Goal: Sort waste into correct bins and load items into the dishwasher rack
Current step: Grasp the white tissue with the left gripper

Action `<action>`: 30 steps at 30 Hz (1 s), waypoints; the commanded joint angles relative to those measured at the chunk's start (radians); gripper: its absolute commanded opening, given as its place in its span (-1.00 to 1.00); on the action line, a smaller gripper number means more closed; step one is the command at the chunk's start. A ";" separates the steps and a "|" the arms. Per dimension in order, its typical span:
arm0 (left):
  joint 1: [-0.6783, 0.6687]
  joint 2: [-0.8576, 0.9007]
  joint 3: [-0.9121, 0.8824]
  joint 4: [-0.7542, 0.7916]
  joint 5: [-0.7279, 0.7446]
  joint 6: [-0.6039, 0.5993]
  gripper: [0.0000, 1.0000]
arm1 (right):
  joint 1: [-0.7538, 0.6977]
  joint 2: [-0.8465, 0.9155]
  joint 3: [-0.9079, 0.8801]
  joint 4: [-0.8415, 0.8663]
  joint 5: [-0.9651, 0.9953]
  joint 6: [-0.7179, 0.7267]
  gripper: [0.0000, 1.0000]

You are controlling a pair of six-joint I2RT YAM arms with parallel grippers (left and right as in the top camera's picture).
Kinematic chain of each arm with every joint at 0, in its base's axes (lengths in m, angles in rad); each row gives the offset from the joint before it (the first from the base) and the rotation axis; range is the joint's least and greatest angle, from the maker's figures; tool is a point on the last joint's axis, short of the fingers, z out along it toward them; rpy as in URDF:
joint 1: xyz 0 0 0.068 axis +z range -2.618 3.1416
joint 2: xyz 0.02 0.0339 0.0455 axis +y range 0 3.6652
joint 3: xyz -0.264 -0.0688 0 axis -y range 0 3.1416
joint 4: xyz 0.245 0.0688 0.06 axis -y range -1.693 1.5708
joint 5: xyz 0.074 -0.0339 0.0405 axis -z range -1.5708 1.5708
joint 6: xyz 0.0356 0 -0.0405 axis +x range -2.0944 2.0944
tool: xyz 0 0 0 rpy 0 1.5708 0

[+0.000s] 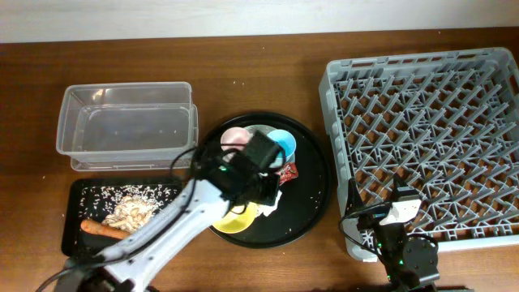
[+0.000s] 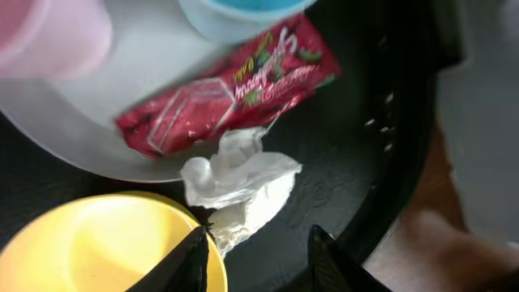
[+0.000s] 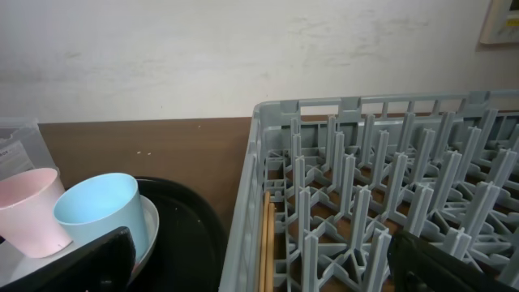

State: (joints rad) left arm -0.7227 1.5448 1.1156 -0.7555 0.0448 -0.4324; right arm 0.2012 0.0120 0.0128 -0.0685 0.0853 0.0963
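Fingertips [image 2: 197, 261] of L gripper [image 2: 261, 259] stand part-way apart w/ nothing clamped btwn them. The gap sits over the tissue's lower tail and the floor of the round black tray [image 2: 357, 162]. The lower tail of the crumpled tissue [image 2: 243, 182] is just beside the fingertip nearer the yellow bowl [image 2: 97, 243]. Tissue lies on that tray, touching the bowl's rim and the edge of the pale plate [image 2: 97, 138]. Red wrapper [image 2: 227, 93] lies on the plate just beyond the tissue, one end poking out over the tray. Pink cup [image 2: 49, 36] and blue cup [image 2: 243, 12] stand on the same plate behind it. Stray grains [image 2: 379, 123] dot the tray's glossy black floor nr its rim.

R gripper [image 3: 268, 272] hangs w/ fingers spread wide and empty, at the near left corner of the grey rack [image 3: 381, 162], which has rows of upright pegs.

From overhead the round tray sits mid-table, btwn the rack on the right and the clear tub [image 1: 126, 126] on the left. Black rectangular tray [image 1: 75, 195] lies just in front of the tub. It holds the carrot [image 1: 101, 229] at its near edge and a pale grain heap [image 1: 134, 212] beside it, w/ more grains scattered toward the tub side.

Table [image 1: 243, 57] is dark brown wood w/ visible grain and a few pale specks nr the round tray. Wall [image 3: 203, 57] is off-white, scuffed and blotchy, meeting the table's far edge. Frame corner [image 3: 501, 20] shows at the top right of the R wrist view; can't tell what it holds.
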 commanded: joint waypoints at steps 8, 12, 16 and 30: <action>-0.032 0.094 0.011 0.031 -0.119 -0.046 -0.11 | -0.006 -0.005 -0.007 -0.005 -0.003 -0.007 0.97; -0.072 0.136 0.011 0.049 -0.109 -0.045 0.24 | -0.006 -0.005 -0.007 -0.005 -0.003 -0.007 0.97; -0.082 0.146 0.011 0.061 -0.118 -0.045 0.40 | -0.006 -0.005 -0.007 -0.005 -0.002 -0.007 0.96; -0.082 0.198 -0.042 0.121 -0.147 -0.046 0.27 | -0.006 -0.005 -0.007 -0.005 -0.002 -0.007 0.97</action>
State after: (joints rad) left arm -0.8032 1.6905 1.0843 -0.6376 -0.0872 -0.4759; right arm 0.2012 0.0120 0.0128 -0.0681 0.0849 0.0967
